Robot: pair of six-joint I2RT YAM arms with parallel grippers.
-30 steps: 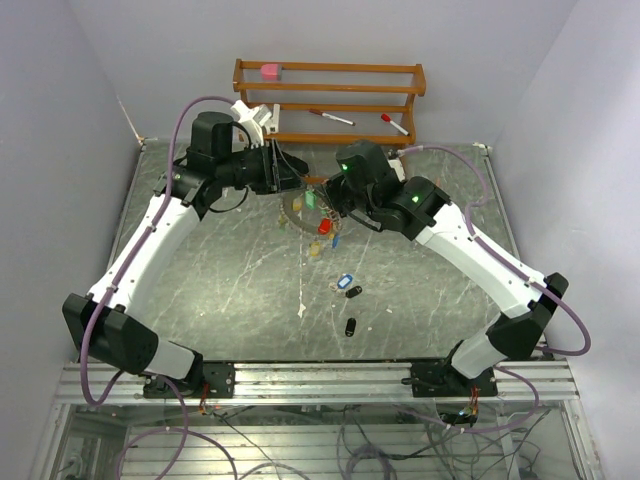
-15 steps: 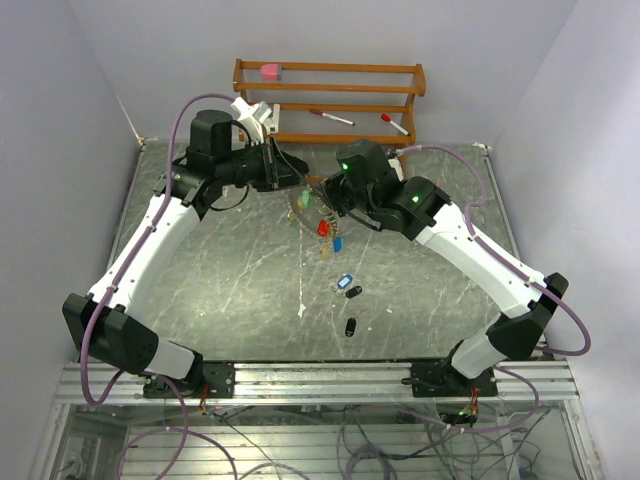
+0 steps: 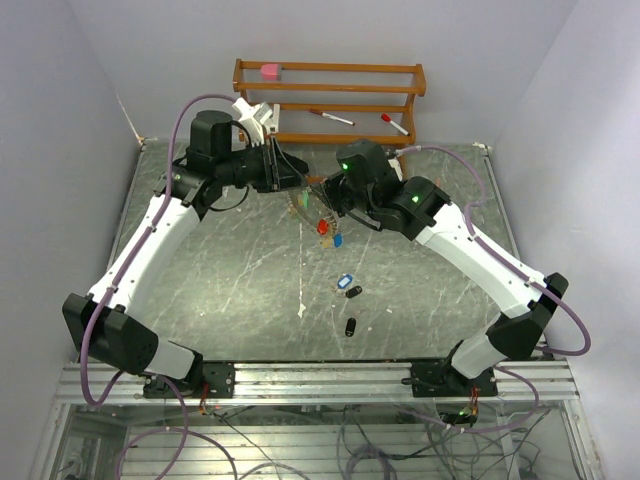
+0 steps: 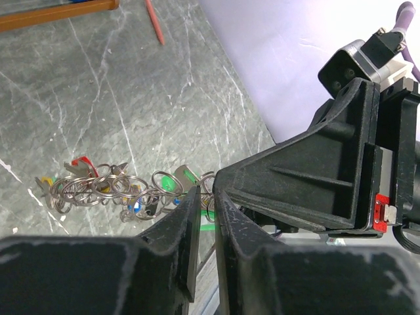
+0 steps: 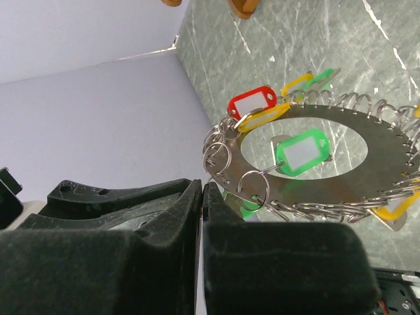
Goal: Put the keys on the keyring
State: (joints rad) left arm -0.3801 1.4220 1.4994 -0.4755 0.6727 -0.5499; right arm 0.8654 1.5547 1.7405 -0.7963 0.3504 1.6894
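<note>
Status: keyring (image 5: 384, 154) is up off the table (image 3: 220, 270), mid-air at far centre, between the two wrists. Right gripper (image 5: 201, 187) is fully closed at the ring's edge and looks to be what carries it. The exact pinch point is hidden behind its finger, so that's a judgement. Held this way, the flat perforated ring has its tags hanging clear below and its rim reachable from the left.

Left gripper (image 4: 207, 193) is opposite, tips right at the cluster of small split rings (image 4: 108, 187). Its jaws are narrow, just a thin slit. A bit of wire shows at the slit, but can't tell if it's pinched or only behind. Likely it's there to work a split ring or feed a key on, with the right arm acting as the vice.

Counts:
- keyring: one. Tags seen from the right wrist: one red tag (image 5: 252, 104), at least two yellow, at least two green. Small rings overlap, can't count them.
- loose keys on the table, nearer than the ring and well apart from it: three. That's a blue key (image 3: 345, 281), a black key (image 3: 354, 292) just beside it, and a second black key (image 3: 350, 327) nearer the bases. No key seen in either gripper.
- rack (image 3: 330, 88) at the far edge: one, with two red-capped pens (image 3: 330, 117) and one pink block (image 3: 270, 71). Not task items.
- pale scrap (image 3: 301, 311) left of the keys: one, too small to identify.
</note>
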